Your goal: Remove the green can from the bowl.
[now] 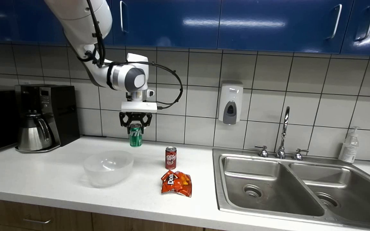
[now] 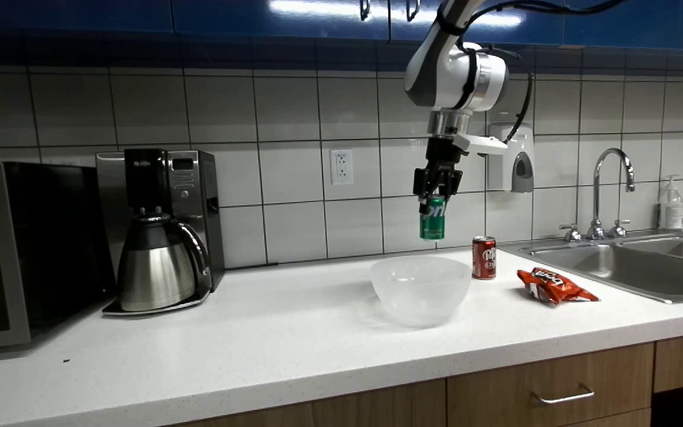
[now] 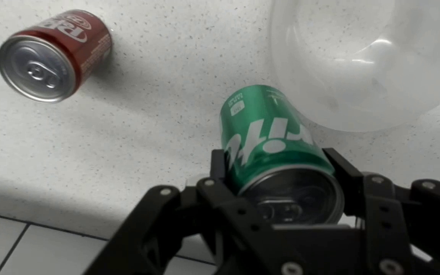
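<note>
Sprite can (image 1: 136,136): Held aloft left of centre in an exterior view, higher than the translucent bowl (image 1: 108,178) and, it is judged, just outside its rim.
Robotiq gripper (image 1: 136,129): Pinching the can, with finger pads (image 3: 218,165) pressed to opposite sides of its upper body, beneath the lid (image 3: 302,187).
Why from above: Within the bowl, a side grasp would presumably be blocked by the wall; with the grip taken high, the bottom end is left free for setting down.
Can's long axis: Near vertical in both exterior views; foreshortened in the wrist view, slanted from the lid, lower right of centre, to the bottom end, upper centre.
Can's heading: The lid is turned up toward the gripper's palm, the bottom toward the white countertop (image 1: 140,199); the lettering is shown right way up in both exterior views.
Dr Pepper can (image 1: 171,158): Stood upright at lower centre, near the Doritos bag (image 1: 177,183); neither is involved in the lift, by appearances.
</note>
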`<state>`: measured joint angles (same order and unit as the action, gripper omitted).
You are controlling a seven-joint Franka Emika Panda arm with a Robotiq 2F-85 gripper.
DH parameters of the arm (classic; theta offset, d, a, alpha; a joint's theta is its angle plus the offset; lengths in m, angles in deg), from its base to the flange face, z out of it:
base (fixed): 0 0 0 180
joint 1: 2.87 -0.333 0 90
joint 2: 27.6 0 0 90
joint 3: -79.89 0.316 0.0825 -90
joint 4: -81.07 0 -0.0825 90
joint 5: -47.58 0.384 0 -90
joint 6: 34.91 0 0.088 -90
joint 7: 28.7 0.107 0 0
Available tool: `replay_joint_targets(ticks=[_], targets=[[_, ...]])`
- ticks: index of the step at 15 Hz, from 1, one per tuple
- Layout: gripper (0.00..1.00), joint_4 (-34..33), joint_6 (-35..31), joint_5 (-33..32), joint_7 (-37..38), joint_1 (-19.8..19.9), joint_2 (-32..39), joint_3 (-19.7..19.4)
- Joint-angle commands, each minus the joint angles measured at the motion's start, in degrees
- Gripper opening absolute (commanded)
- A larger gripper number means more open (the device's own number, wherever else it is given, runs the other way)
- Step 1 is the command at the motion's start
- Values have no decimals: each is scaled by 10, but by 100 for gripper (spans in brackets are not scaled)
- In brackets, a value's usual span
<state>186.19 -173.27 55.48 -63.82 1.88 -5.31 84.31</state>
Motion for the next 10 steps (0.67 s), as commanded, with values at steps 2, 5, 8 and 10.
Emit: replay_joint_targets(ticks=[2,5,8,10], targets=[[39,12,14,-20,19,13,-20,-15],[39,25,10,-30,21,15,-23,-27],[39,53,0,-13,9,24,-29,-22],[39,71,-5,-3,6,29,-30,-19]])
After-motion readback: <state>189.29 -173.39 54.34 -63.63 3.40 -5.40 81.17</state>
